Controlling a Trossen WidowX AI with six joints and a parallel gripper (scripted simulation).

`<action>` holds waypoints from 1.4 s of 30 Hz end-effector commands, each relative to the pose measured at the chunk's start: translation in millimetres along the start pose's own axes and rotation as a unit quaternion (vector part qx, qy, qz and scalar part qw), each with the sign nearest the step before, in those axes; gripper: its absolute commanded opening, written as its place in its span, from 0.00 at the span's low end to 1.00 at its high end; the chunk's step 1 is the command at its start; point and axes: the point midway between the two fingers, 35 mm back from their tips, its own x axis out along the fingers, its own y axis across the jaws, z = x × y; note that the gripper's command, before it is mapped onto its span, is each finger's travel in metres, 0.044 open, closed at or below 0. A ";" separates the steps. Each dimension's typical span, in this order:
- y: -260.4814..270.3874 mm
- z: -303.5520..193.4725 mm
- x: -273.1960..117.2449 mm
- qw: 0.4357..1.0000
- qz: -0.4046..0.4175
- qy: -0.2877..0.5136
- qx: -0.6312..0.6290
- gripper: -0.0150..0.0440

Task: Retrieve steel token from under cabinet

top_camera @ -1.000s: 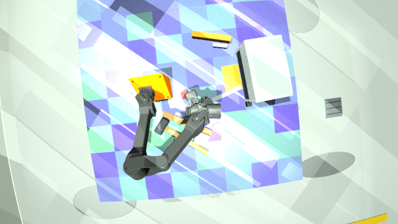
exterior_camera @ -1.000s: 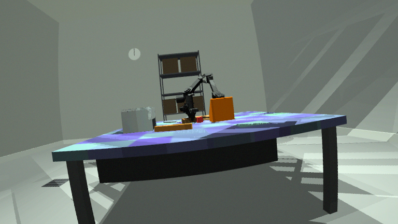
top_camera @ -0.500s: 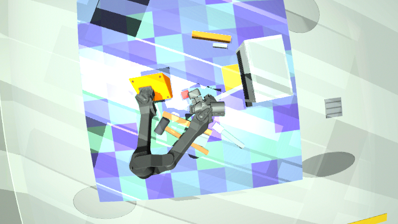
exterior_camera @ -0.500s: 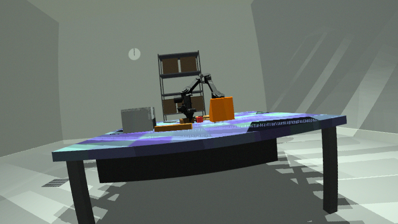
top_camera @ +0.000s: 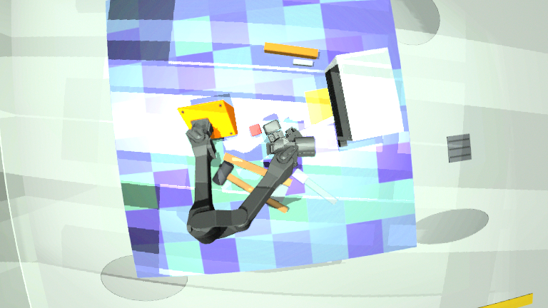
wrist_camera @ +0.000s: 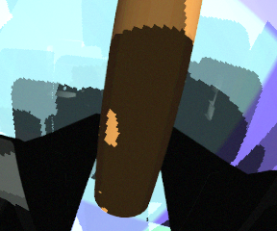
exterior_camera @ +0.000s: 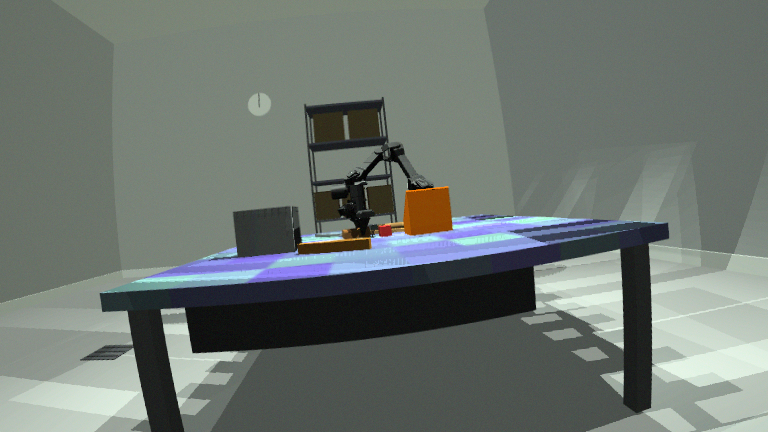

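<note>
My gripper point(exterior_camera: 363, 232) point(wrist_camera: 132, 127) is shut on a brown wooden handle point(wrist_camera: 145, 82), low over the table. The handle lies lengthwise between the fingers, its rounded end towards the wrist. A pale strip point(top_camera: 321, 124), seemingly this tool's shaft, runs from the gripper towards the cabinet front; glare blurs it and its tip cannot be made out. The white cabinet point(top_camera: 372, 95) point(exterior_camera: 263, 232) has a dark slotted front point(top_camera: 338, 105). The yellow marked area point(top_camera: 317, 105) lies just before it. I cannot see the token in any view.
A red cube point(top_camera: 255, 130) point(exterior_camera: 385, 229) stands beside the gripper. A black-headed mallet point(top_camera: 222, 172), a wooden bar point(top_camera: 244, 162) and a pale stick point(top_camera: 317, 187) lie near the forearm. An orange bar point(top_camera: 290, 50) point(exterior_camera: 334, 245) and small white block point(top_camera: 302, 62) lie beyond the marked area.
</note>
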 end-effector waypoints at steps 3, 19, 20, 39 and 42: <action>-1.2 8.3 -0.4 1.000 -0.001 -0.001 0.003 0.25; -1.6 27.7 -0.5 1.000 -0.001 -0.002 0.003 0.25; -1.6 28.9 -0.5 1.000 -0.001 -0.002 0.003 0.25; -2.0 50.7 -0.7 1.000 -0.001 -0.002 0.004 0.25; -2.1 54.1 -0.8 1.000 -0.001 -0.002 0.004 0.25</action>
